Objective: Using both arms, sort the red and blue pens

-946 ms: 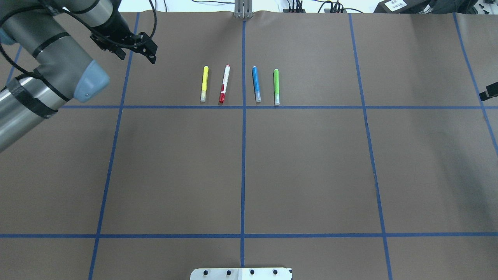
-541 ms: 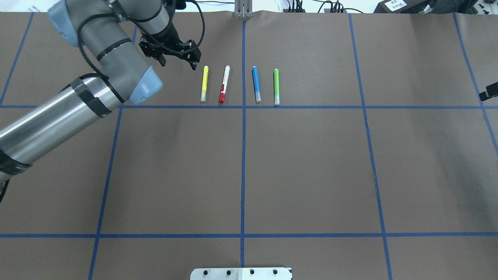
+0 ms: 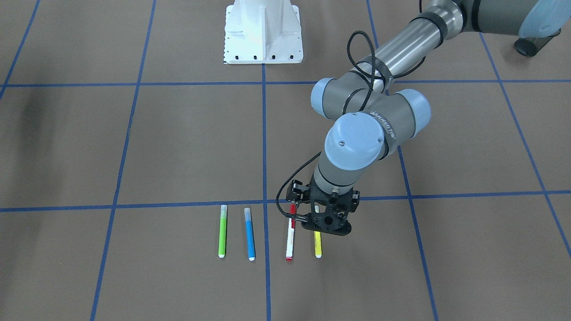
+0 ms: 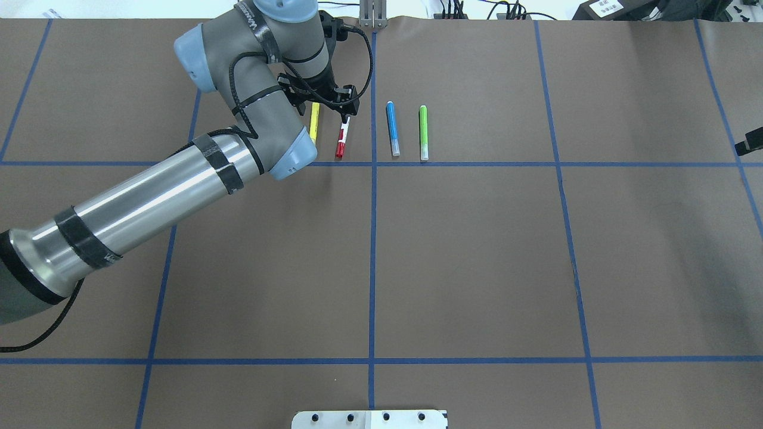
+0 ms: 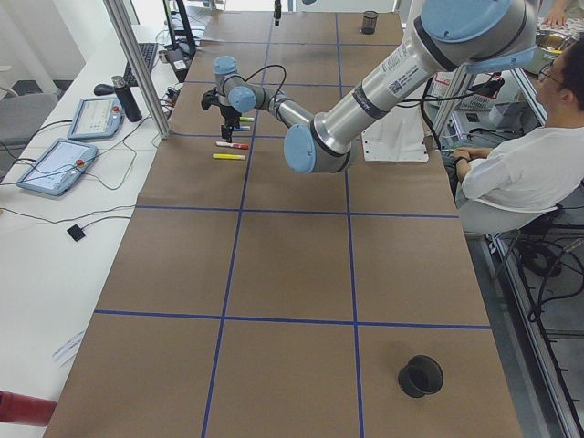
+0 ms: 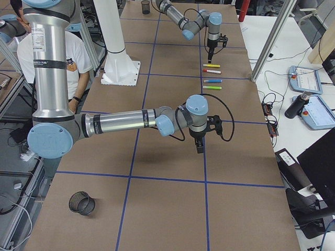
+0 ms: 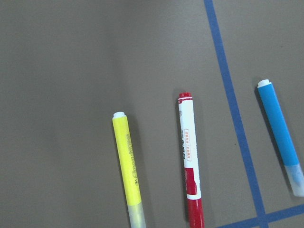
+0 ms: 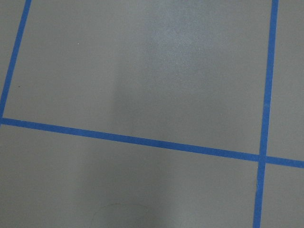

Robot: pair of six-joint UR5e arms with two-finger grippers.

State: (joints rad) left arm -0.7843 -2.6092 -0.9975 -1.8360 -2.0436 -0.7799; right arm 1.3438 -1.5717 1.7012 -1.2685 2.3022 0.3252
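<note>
The red pen (image 4: pixel 341 140), white-barrelled with a red cap, and the blue pen (image 4: pixel 391 126) lie side by side on the brown table, one on each side of the centre tape line. My left gripper (image 4: pixel 331 106) hovers over the far ends of the red pen (image 3: pixel 290 238) and the yellow marker, and its fingers look open with nothing in them. Looking straight down, the left wrist view shows the red pen (image 7: pixel 190 161) and blue pen (image 7: pixel 281 133). My right gripper (image 6: pixel 199 146) hangs low over bare table far to the right. I cannot tell whether it is open or shut.
A yellow marker (image 4: pixel 313 122) lies left of the red pen and a lime-green marker (image 4: pixel 423 132) right of the blue pen. Black mesh cups (image 5: pixel 421 375) (image 6: pixel 82 203) stand near the table's ends. The white pedestal (image 3: pixel 263 31) is at the robot's side, where a person (image 5: pixel 520 169) sits.
My left arm has swung right from the table's far left corner until its gripper is over the yellow marker and red pen. The pens and the right arm have not moved.
</note>
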